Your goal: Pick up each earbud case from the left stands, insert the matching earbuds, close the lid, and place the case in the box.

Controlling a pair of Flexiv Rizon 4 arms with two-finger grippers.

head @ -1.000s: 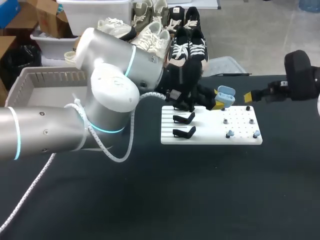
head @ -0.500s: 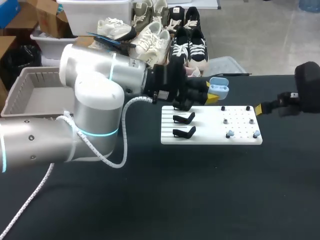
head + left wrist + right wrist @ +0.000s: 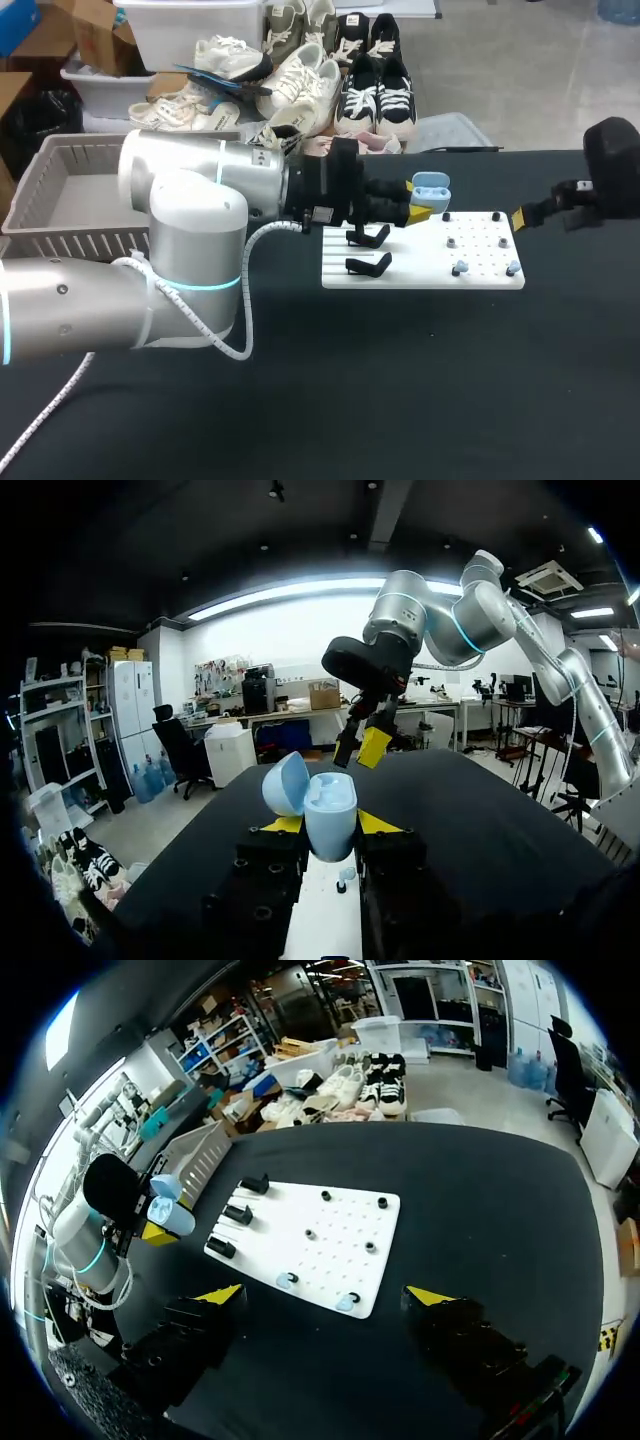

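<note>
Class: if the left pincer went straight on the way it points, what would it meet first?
Probably the right pincer, which hangs open directly ahead, beyond the held earbud case; depth is unclear.

The board (image 3: 420, 262) sits on the worktop (image 3: 400, 380), right of centre. Stands (image 3: 368, 264) line its left side and earbuds (image 3: 460, 268) its right. Over its rear edge, the left gripper (image 3: 424, 206) holds the case (image 3: 430, 185). The box (image 3: 70, 190) lies far left, and the right gripper (image 3: 520, 218) is beyond the board's right end.
</note>
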